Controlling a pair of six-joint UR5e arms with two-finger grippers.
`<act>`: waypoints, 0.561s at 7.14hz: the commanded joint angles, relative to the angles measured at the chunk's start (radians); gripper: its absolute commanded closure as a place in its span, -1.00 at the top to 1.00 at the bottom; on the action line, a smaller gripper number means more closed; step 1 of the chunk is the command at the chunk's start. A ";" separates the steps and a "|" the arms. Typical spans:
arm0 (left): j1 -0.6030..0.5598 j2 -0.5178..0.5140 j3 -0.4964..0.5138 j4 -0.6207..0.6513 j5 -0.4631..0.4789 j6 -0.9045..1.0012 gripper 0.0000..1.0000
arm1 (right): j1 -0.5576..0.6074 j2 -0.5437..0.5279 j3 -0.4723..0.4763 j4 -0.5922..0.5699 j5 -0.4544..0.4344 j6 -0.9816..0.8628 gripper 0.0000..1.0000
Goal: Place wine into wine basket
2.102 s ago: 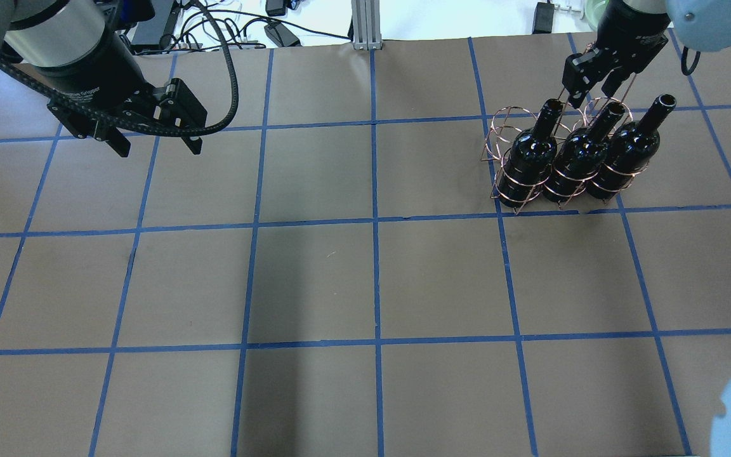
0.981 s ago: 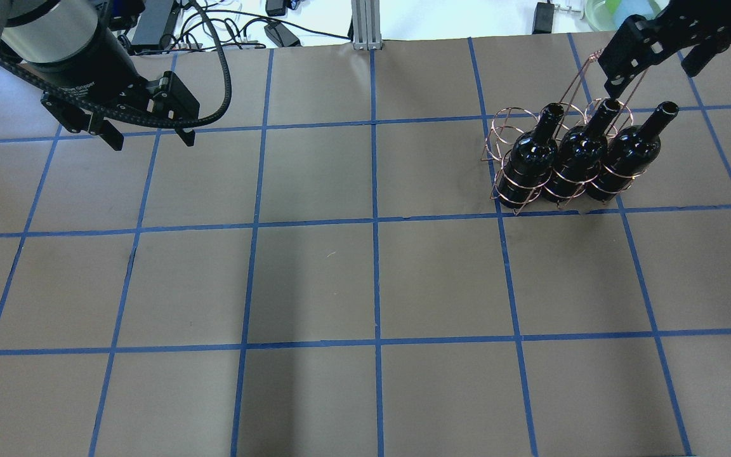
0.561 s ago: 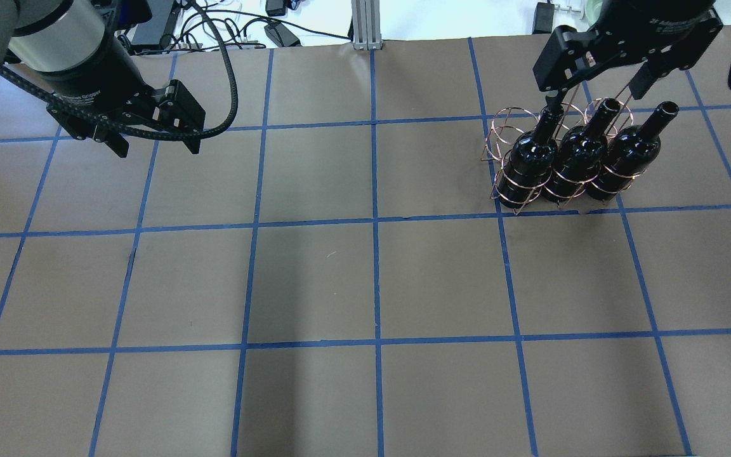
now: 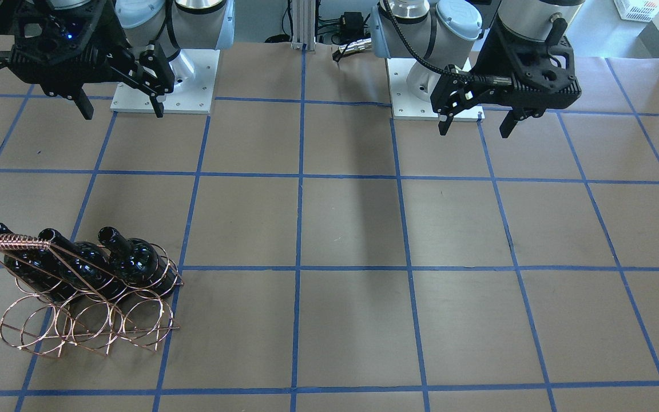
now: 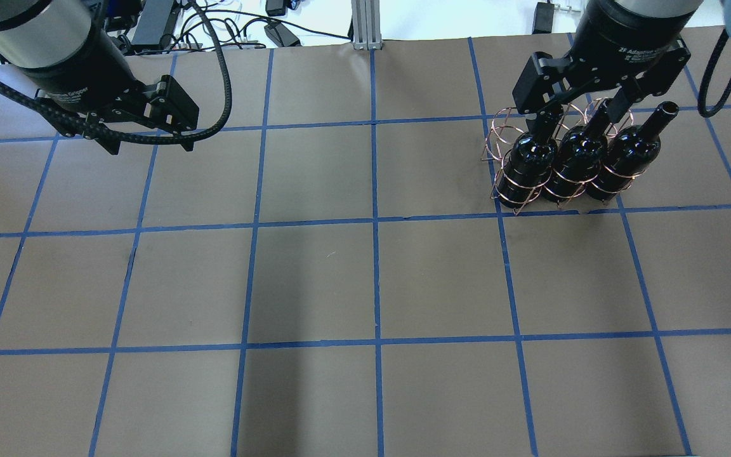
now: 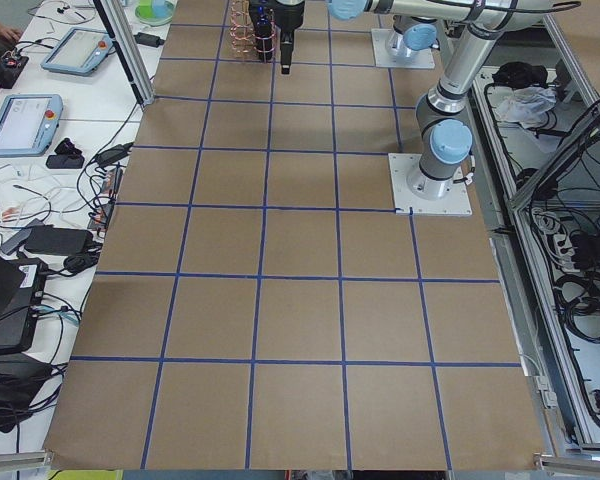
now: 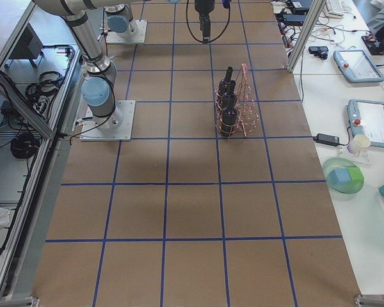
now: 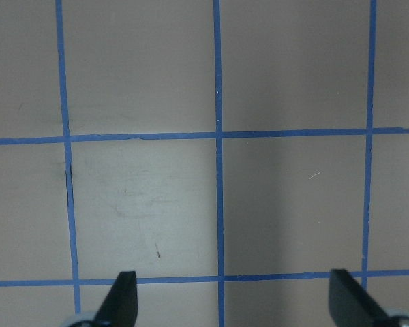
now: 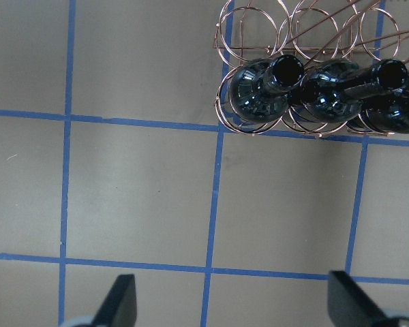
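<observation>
Three dark glossy wine bottles [image 5: 573, 162] stand upright in the near row of the copper wire basket [image 5: 504, 127], on the table's right. They also show in the front view [image 4: 78, 264] and the right wrist view [image 9: 269, 88]. The basket's far row of rings [image 4: 78, 326] is empty, and its handle bar [image 4: 12, 242] slants over the bottle necks. My right gripper [image 5: 573, 113] is open and empty. It hangs high, on the robot's side of the basket [image 4: 122, 113], touching nothing. My left gripper [image 5: 150, 147] is open and empty over bare table at the far left [image 4: 472, 131].
Brown table cover with a blue tape grid. Cables and power bricks [image 5: 264, 25] lie beyond the far edge. The arm bases [image 4: 163, 80] stand on the robot's side. Side benches hold tablets [image 7: 352, 64] and a green bowl [image 7: 343, 176].
My right gripper has swung from the basket's handle, turned, and risen back toward the robot with its jaws wide. The left gripper has shifted only slightly. Bottles and basket have not moved.
</observation>
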 commanded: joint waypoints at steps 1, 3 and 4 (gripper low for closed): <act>0.000 0.008 -0.001 -0.010 0.002 0.000 1.00 | 0.001 -0.005 0.005 -0.003 0.001 0.020 1.00; 0.001 0.008 -0.002 -0.011 0.004 0.000 1.00 | -0.001 -0.007 0.005 0.000 -0.004 0.083 1.00; 0.001 0.011 -0.007 -0.013 0.004 0.000 1.00 | -0.001 -0.005 0.005 0.000 0.001 0.083 1.00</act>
